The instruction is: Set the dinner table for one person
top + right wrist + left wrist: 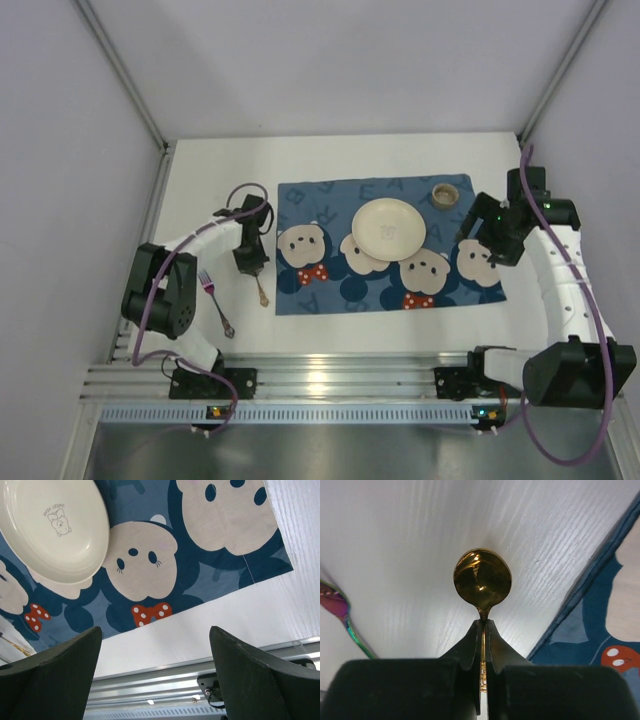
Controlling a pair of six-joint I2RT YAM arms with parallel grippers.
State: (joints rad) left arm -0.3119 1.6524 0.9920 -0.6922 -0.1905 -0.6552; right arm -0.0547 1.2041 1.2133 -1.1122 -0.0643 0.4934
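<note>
While the left gripper (483, 626) is clamped tight on the neck of a gold spoon (482, 577), the right gripper (155, 632) hangs with its jaws spread wide and nothing between them.

Seen from the top, the white table (210, 180) fills the floor of the booth, running from the metal rail (350, 375) at 6 o'clock to the back wall at 12 o'clock. A blue mat (320, 290) with cartoon mouse faces lies flat on it, a little toward 3 o'clock of centre. A cream plate (388, 228) sits on the mat, and a small cup (445, 194) stands on the mat at 2 o'clock of the plate, apart from it.

The spoon is over bare table at 8 o'clock of the plate, just beside the mat's edge. Its bowl points away from the fingers, handle running back between them. Whether the bowl touches the table I cannot tell. A rainbow-tinted fork (216, 303) lies on the table at 8 o'clock of the spoon, near it but apart.

The right gripper is over the mat's edge at 3 o'clock of the plate, clear of both plate and cup.
</note>
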